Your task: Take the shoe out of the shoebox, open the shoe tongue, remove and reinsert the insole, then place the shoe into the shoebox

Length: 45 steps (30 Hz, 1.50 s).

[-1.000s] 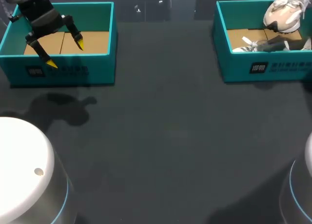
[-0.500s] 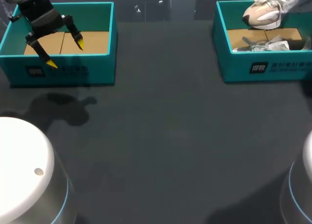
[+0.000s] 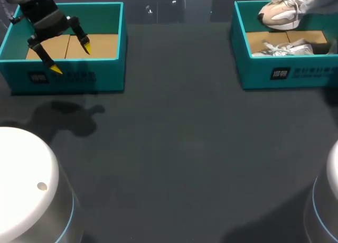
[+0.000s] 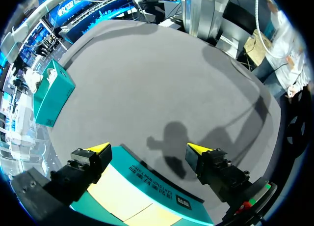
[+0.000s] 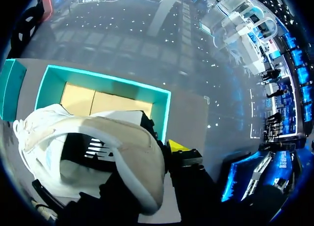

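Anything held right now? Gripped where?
Left gripper open, empty. Right gripper holds the shoe above its shoebox, seemingly by the heel end; contact is hidden.

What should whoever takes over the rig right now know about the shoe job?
Grippers: left gripper open, holding nothing, over the left shoebox; right gripper shut on the shoe.
Things: the shoe hangs above the back edge of the right shoebox; a second shoe lies inside it.
Done: shoe lifted out.
Left: open tongue, insole out and back in, shoe back into the box.

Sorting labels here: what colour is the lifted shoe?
White with beige panels; the shoe shows best in the right wrist view.
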### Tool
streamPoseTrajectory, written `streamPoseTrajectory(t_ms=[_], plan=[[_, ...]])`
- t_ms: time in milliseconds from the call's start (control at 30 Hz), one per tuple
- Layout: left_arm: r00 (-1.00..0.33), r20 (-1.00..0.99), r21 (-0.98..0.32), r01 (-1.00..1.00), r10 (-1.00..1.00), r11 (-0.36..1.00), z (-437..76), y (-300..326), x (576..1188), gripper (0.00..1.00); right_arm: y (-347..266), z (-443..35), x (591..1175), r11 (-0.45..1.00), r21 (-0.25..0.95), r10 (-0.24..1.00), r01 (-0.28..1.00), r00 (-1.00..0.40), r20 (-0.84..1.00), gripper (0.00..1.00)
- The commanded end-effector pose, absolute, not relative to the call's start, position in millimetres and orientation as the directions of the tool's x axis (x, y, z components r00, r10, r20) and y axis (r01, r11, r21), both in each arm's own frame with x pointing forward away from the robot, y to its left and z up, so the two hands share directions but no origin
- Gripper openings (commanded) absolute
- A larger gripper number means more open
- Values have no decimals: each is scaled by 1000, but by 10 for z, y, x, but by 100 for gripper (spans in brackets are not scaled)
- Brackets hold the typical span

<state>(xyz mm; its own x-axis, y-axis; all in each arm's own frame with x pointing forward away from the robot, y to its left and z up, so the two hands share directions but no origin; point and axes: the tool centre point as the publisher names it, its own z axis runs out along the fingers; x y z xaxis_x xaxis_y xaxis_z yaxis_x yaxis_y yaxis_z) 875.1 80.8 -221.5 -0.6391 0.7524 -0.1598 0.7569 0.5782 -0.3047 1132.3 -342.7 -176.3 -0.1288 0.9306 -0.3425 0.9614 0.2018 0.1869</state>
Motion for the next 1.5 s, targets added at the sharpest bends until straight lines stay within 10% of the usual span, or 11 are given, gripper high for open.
streamPoseTrajectory(t_ms=[33,1500], plan=[[-638,-159,-303,758,753,578,-2218,811,8750,100,-3355,-1829,11334,114,200,924,973,-30,-382,0],[-638,-159,-303,758,753,578,-2218,811,8750,100,-3343,-2620,11629,-39,220,902,975,129,-413,0]])
